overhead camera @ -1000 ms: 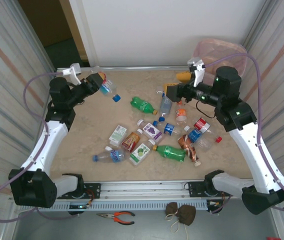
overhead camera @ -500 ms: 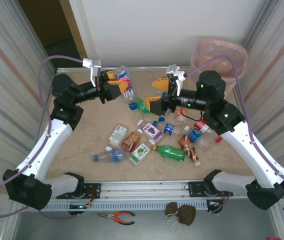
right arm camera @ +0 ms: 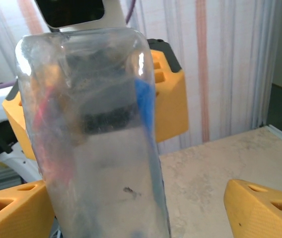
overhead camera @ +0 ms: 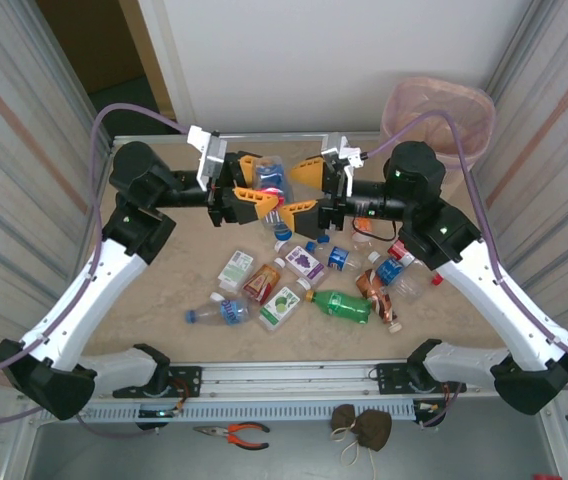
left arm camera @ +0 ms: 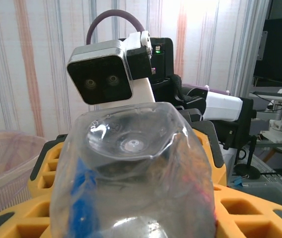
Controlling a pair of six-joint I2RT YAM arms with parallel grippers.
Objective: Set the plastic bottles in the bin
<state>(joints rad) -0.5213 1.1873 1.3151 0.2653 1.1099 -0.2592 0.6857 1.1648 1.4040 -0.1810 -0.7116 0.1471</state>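
The left gripper [overhead camera: 254, 185] is clamped on a clear bottle [overhead camera: 272, 178] in mid-air over the table; the right gripper [overhead camera: 306, 190] has its fingers apart around the free end. It should close squarely on the body before the left releases, then swing to the bin [overhead camera: 474, 125] at the far-right corner

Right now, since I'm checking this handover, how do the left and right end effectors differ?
The left end effector is shut on a clear bottle; the right end effector is open, one finger standing clear of that bottle. The left reaches in from the left, the right from the opposite side. Both have yellow fingers and hang above the table.
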